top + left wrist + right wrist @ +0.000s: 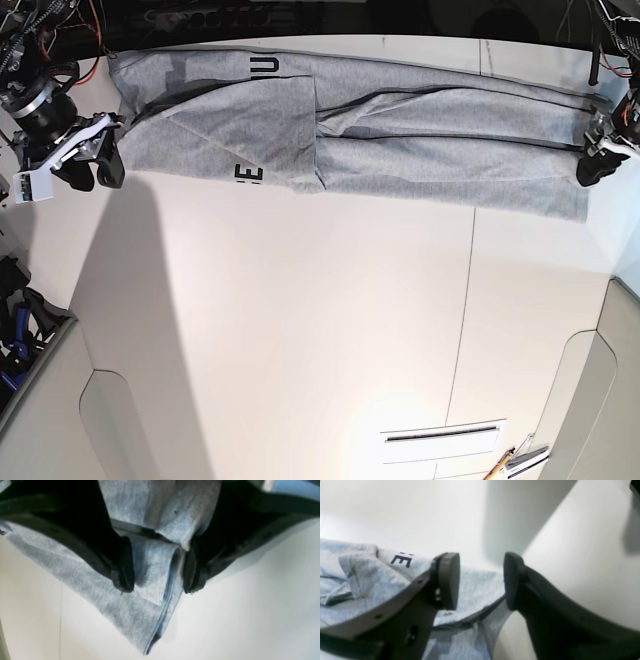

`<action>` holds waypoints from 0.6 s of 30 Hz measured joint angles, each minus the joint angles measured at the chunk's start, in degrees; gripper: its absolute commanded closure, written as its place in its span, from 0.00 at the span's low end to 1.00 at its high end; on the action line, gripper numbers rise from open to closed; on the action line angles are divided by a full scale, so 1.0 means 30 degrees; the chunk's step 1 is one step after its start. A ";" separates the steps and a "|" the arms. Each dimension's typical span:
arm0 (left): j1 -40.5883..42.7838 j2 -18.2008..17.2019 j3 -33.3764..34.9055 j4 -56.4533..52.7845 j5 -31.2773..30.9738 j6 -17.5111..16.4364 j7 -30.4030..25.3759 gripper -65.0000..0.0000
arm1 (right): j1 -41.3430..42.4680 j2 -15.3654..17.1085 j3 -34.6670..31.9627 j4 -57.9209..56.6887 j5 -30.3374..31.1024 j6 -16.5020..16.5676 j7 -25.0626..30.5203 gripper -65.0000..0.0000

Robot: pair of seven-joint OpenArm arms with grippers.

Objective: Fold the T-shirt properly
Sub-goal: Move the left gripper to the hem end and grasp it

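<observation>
The heather-grey T-shirt [420,140] lies as a long band across the far side of the white table [300,320], with black letters [250,175] showing near its left part. My left gripper [592,165] is at the band's right end. In the left wrist view its jaws [158,590] stand open astride a folded corner of the shirt [100,590] lying on the table. My right gripper [95,165] is at the band's left end. In the right wrist view it [481,580] is open over the shirt's edge [365,580], beside a printed letter [402,560].
A seam [465,300] runs down the tabletop. A narrow slot [445,435] and a small orange-handled tool [500,465] sit near the front edge. Cables and arm hardware [20,330] crowd the left side. Rounded cut-outs mark the front corners.
</observation>
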State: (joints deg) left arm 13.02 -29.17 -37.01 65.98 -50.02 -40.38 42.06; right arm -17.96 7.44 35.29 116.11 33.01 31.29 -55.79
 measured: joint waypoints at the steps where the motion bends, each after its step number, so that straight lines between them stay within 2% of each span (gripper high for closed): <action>1: 0.0000 -0.0007 -0.0102 0.0000 0.0007 0.0007 0.0138 0.56 | 0.0000 0.0000 0.0000 0.0000 0.0000 0.0000 0.0000 0.57; 5: 0.0058 0.0000 -0.0153 -0.0022 0.0131 0.0153 0.0328 0.98 | 0.0000 0.0000 0.0000 0.0000 0.0000 0.0000 0.0000 0.57; 11: 0.0175 -0.0270 -0.0109 0.0852 -0.1705 0.0299 0.1326 1.00 | 0.0000 0.0000 0.0000 0.0000 0.0000 0.0000 0.0000 0.57; 13: 0.0211 -0.0277 -0.0233 0.1974 -0.3118 0.0350 0.2484 1.00 | 0.0000 0.0000 0.0000 0.0000 -0.0007 0.0000 0.0000 0.57; 18: 0.0153 -0.0058 -0.0313 0.5399 -0.8233 0.0306 0.6623 1.00 | -0.0007 0.0000 0.0000 0.0000 -0.1290 -0.0007 -0.0532 0.57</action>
State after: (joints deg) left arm 13.47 -29.34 -37.95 82.17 -74.72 -39.46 61.93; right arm -17.98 7.44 35.29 116.11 29.15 31.27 -57.39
